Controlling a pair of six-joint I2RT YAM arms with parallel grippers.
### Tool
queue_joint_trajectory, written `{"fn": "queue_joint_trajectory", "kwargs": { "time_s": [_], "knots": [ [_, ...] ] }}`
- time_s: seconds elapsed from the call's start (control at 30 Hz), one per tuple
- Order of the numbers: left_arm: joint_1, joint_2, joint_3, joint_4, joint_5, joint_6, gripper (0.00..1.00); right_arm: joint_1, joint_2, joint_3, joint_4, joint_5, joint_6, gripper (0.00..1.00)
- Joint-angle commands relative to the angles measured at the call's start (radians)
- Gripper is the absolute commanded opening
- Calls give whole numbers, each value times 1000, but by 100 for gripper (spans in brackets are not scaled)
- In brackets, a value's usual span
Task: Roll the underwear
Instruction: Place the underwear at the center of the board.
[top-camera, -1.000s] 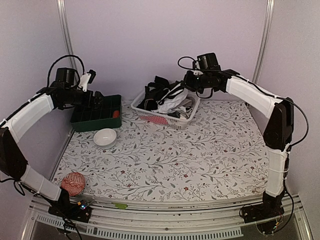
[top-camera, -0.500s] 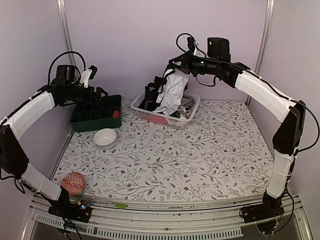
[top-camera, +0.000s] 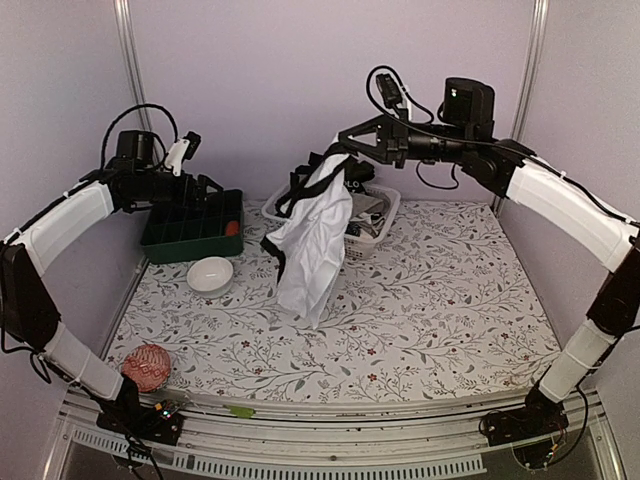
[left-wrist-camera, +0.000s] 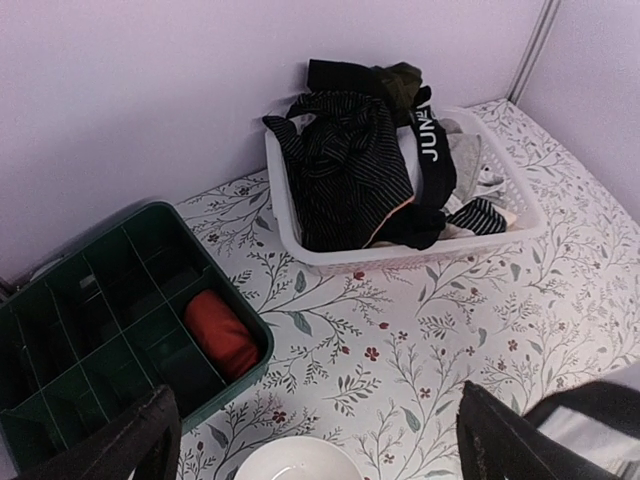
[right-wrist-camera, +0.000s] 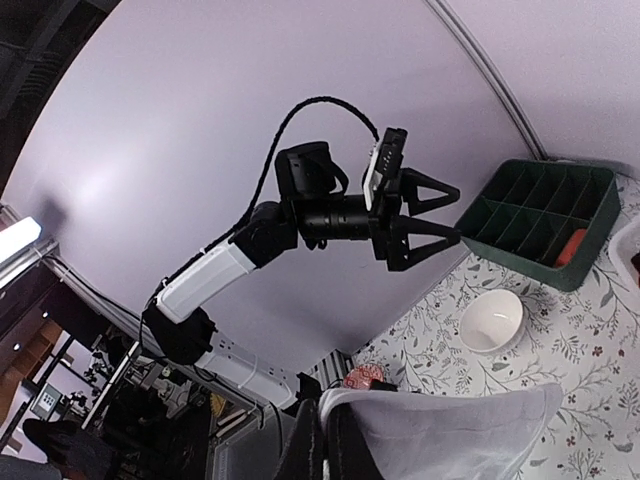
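Note:
My right gripper (top-camera: 345, 150) is shut on the black waistband of white underwear (top-camera: 312, 240) and holds it high. The cloth hangs down in front of the basket, its lower end close to the table. In the right wrist view the shut fingers (right-wrist-camera: 322, 445) pinch the white cloth (right-wrist-camera: 450, 430). More underwear (left-wrist-camera: 350, 170), black, striped and grey, lies piled in the white lattice basket (left-wrist-camera: 400, 258). My left gripper (top-camera: 205, 188) is open and empty above the green tray (top-camera: 190, 245), and it also shows in the left wrist view (left-wrist-camera: 318, 425).
The green divided tray (left-wrist-camera: 100, 300) holds a red roll (left-wrist-camera: 220, 335) at its right end. A white bowl (top-camera: 210, 275) stands in front of it. A pink ball (top-camera: 147, 366) lies at the front left corner. Walls close off the back and both sides.
My right gripper has risen and pulled the white underwear out of the basket. The cloth now hangs full length over the table. The left arm has barely moved.

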Motion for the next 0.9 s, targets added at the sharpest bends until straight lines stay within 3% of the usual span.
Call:
{"fn": "queue_joint_trajectory", "kwargs": {
  "time_s": [0.0, 0.07, 0.37, 0.53, 0.67, 0.77, 0.83, 0.87],
  "knots": [
    [-12, -3, -29, 11, 59, 39, 96, -63, -150, -319, 113, -27, 56, 0],
    [-12, -6, -44, 8, 64, 46, 96, -73, -153, -324, 155, -11, 115, 0],
    [-15, 28, -27, 38, 71, 44, 96, 7, 133, 113, 73, -108, 102, 0],
    [-16, 21, -31, 47, 61, 34, 96, 22, 87, 115, 140, -76, 160, 0],
    [-17, 13, -38, 31, 62, 48, 96, 3, -71, -104, 136, -36, 140, 0],
    [-16, 8, -46, -8, 78, 90, 96, -17, -241, -542, 112, -12, 133, 4],
    [-16, 1, -72, -41, 108, 150, 96, -18, -315, -821, 23, 9, 114, 44],
    [-16, -3, -83, -69, 129, 189, 96, -17, -335, -919, -8, 0, 113, 54]
  ]
}}
